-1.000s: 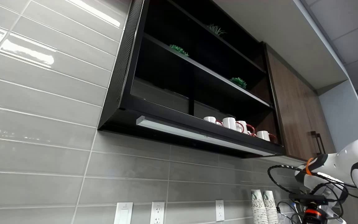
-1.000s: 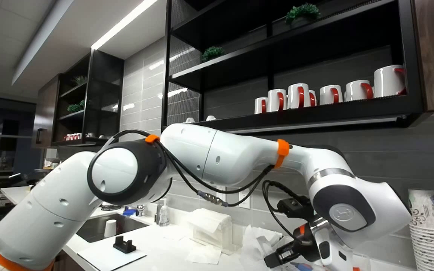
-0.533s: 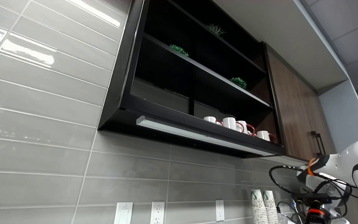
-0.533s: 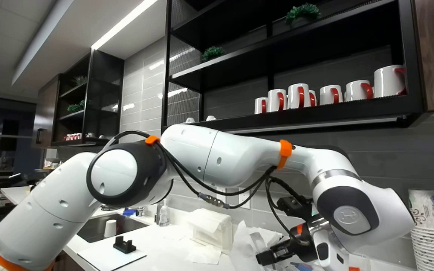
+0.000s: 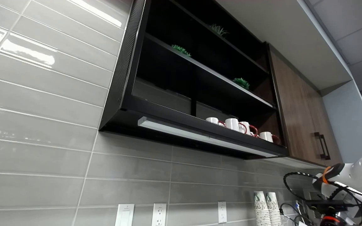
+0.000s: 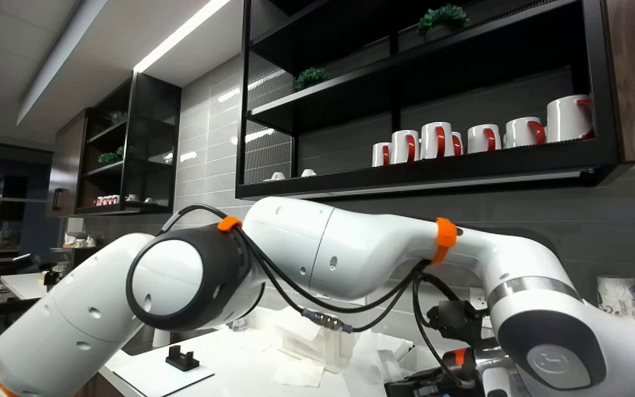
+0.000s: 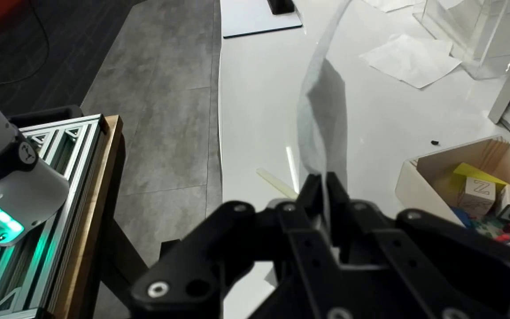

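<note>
The arm point(image 6: 361, 248) sits lower than before, its fingers point(image 7: 337, 195) clenched on a thin white sheet point(image 7: 310, 119).

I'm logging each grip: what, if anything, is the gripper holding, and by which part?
The gripper pinches a thin white sheet, seemingly paper, near one end; whether by a corner or an edge cannot be told.

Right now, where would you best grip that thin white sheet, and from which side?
I'd pinch the thin white sheet near an edge, coming edge-on, one finger per face: it looks limp, so pushing at a face would likely fold it. The gripper pinches both faces: in the wrist view the sheet stands nearly edge-on between the fingertips, curving away beyond them.
</note>
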